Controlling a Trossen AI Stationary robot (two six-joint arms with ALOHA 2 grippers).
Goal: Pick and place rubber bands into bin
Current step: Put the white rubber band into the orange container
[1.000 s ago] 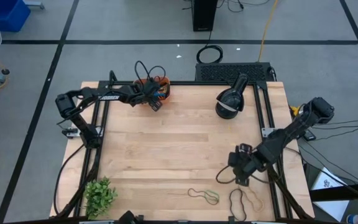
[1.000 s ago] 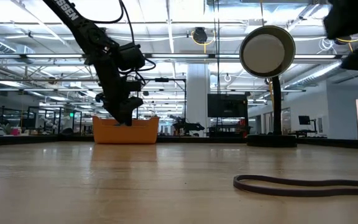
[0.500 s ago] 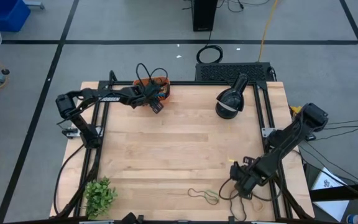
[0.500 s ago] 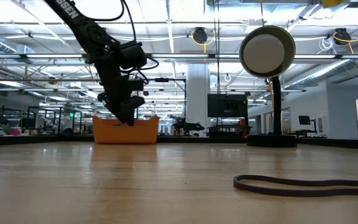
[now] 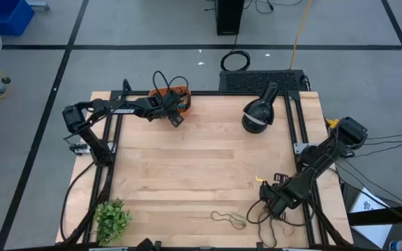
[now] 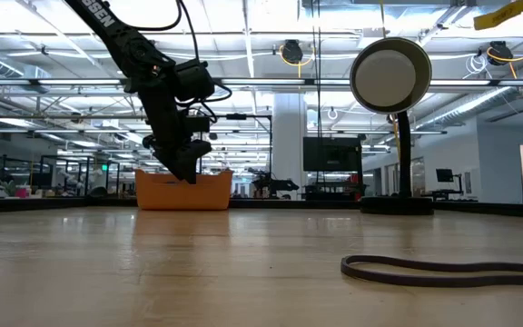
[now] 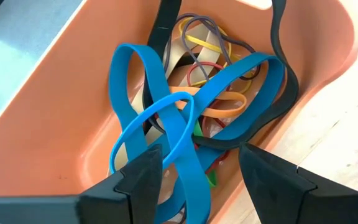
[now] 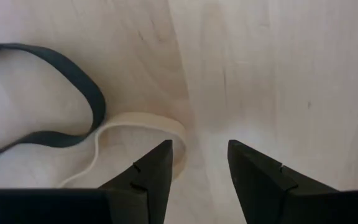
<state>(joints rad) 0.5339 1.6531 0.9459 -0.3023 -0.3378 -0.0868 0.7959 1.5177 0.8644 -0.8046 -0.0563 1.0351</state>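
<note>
The orange bin (image 5: 180,94) stands at the table's far edge, left of the middle, and holds several rubber bands, blue, orange, black, yellow and red (image 7: 191,106). My left gripper (image 5: 175,113) hangs open just over the bin; its own view (image 7: 194,168) shows its fingers on either side of a blue loop (image 7: 166,118). My right gripper (image 5: 272,206) is partly open, closing, and low over the table's near right part. Its own view (image 8: 199,163) shows a tan band (image 8: 143,122) and a black band (image 8: 61,68) flat on the wood just ahead of its fingers.
A thin green and dark band (image 5: 229,220) lies near the front edge, and a dark band (image 6: 443,268) shows in the low view. A round black lamp on a stand (image 5: 259,111) is at the far right. A green plant (image 5: 112,217) sits at the near left corner.
My right gripper has gone toward the table's near edge and come down over the bands at the near right. It is closing.
</note>
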